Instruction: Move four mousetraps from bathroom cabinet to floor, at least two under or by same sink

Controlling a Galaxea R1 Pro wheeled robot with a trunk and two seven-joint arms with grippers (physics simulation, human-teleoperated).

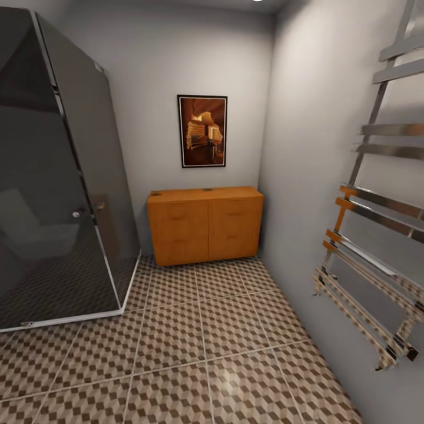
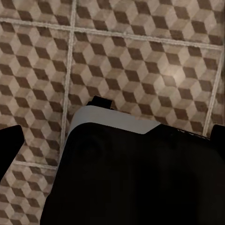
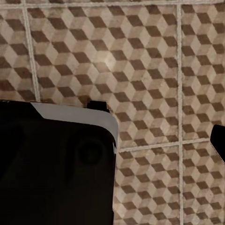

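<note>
The cabinet (image 1: 205,226) stands against the far wall of a narrow bathroom, pushed into the corner on the right, its drawers all shut. On its flat top sit a couple of small dark specks near the back edge, too small to say whether they are the mousetraps. Above it hangs a framed picture (image 1: 202,131) in orange and brown tones; no writing on it can be read. To the left is a dark glass shower cubicle (image 1: 59,176) with a small round knob on its door, and on the right wall a chrome towel rail (image 1: 377,235) mirrors the tiles. The bathroom floor (image 1: 200,353), tiled in a cube pattern, runs from here up to the cabinet. Both wrist views look down at those tiles past a black and grey body of the robot (image 2: 136,173); whether the grippers are apart or together I cannot tell
</note>
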